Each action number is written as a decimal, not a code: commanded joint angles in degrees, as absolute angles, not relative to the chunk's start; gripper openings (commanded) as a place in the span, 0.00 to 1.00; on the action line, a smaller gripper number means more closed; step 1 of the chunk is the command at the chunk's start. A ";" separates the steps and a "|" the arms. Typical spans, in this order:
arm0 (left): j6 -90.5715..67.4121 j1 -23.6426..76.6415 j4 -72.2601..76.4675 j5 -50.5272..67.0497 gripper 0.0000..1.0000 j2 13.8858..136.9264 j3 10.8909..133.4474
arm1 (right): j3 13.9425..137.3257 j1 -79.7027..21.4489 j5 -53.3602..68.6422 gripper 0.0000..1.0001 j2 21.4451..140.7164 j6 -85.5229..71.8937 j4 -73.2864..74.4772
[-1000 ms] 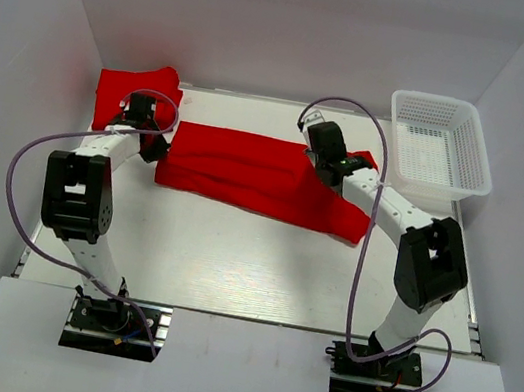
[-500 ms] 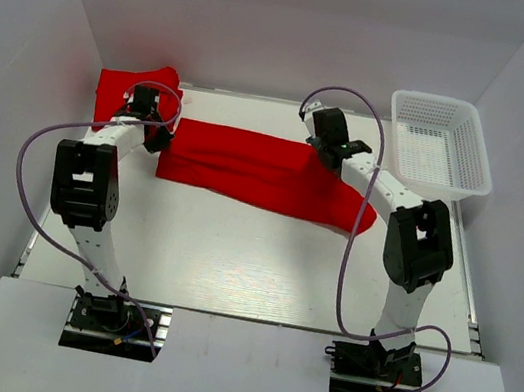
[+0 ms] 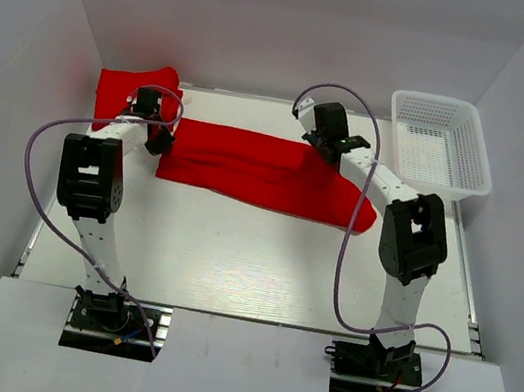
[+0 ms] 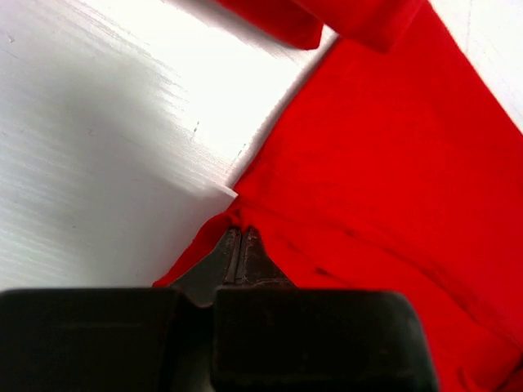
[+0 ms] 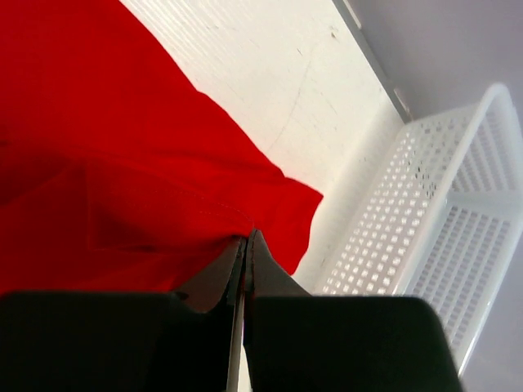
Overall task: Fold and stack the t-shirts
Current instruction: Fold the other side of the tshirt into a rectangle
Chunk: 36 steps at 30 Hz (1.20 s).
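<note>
**A:** Top view. The shirt lies as a long red band across the upper middle, and the other shirt is bunched at upper left. The left claw is at the band's left end. The right claw is on its top edge, near the basket.

**B:** Left wrist view. The left claw is pinched tight on a thin corner of cloth at bottom centre. That's a slim bite, so a hard tug could slip it.

**A:** Right wrist view. The right claw is pinched on the hem too, with the basket at right. If one arm pulls ahead, I reckon the fold skews.
</note>
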State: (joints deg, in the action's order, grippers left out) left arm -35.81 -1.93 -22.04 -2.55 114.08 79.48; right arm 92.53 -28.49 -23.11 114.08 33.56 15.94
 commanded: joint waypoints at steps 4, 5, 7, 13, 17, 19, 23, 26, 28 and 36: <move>-35.51 -2.02 -22.50 -2.64 0.00 114.35 82.96 | 95.10 -28.04 -20.30 0.00 117.06 40.25 10.64; -35.51 -2.02 -23.02 -3.16 0.00 114.35 83.49 | 95.10 -27.95 -20.65 0.00 117.51 40.25 9.24; -35.51 -2.02 -23.90 -3.69 0.00 114.87 84.11 | 95.36 -27.60 -20.74 0.00 118.99 40.52 7.83; -34.37 -2.02 -26.10 -4.31 0.81 114.35 86.22 | 96.15 -27.07 -18.29 0.49 121.20 38.68 2.11; -33.13 -2.02 -27.15 -4.92 1.00 112.76 88.67 | 97.56 -26.81 -19.15 0.70 120.41 35.69 0.79; -31.91 -1.49 -27.86 -4.92 1.00 111.19 89.38 | 98.70 -26.63 -20.82 0.90 119.71 33.49 1.05; -28.48 -0.97 -28.39 -1.96 1.00 109.86 90.00 | 97.66 -26.63 -20.48 0.90 116.55 28.84 6.32; -25.50 -0.44 -27.77 4.11 1.00 109.86 90.00 | 92.58 -26.72 -16.44 0.90 113.39 25.85 10.63; -23.82 0.17 -25.85 8.51 1.00 109.86 89.47 | 90.01 -26.63 -14.51 0.90 111.28 23.48 11.69; -21.27 4.56 -25.83 10.54 1.00 113.29 87.80 | 79.98 -25.93 -9.58 0.89 108.45 18.64 10.90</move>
